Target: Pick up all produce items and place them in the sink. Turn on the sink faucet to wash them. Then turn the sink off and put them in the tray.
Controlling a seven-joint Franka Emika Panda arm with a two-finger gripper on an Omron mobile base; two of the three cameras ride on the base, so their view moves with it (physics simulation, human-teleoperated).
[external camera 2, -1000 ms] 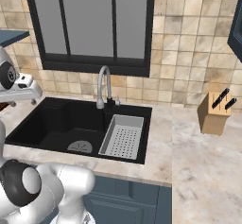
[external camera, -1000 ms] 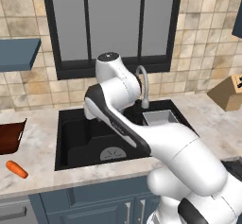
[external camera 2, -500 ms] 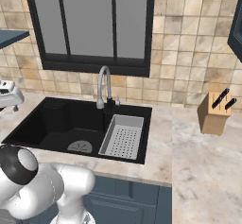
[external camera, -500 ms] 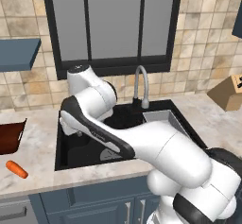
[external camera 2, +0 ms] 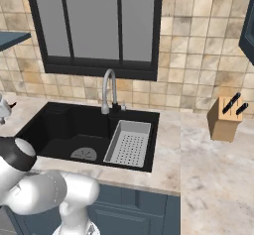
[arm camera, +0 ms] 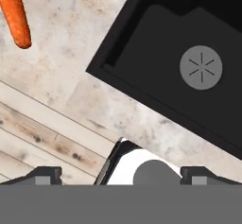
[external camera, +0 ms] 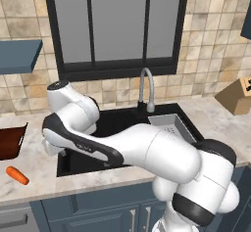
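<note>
End effector (arm camera: 121, 173) wide open and empty over the table edge beside the sink (arm camera: 189, 62); carrot (arm camera: 15, 14) lies apart on the table, so centre over its mid-length, jaws across it, before descending.

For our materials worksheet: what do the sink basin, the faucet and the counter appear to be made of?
Sink: matte black, probably composite; it shows no glare. Faucet: dull grey metal, with only soft shading along the arch. Counter: pale mottled stone, likely marble or granite, judging by its veining.
</note>
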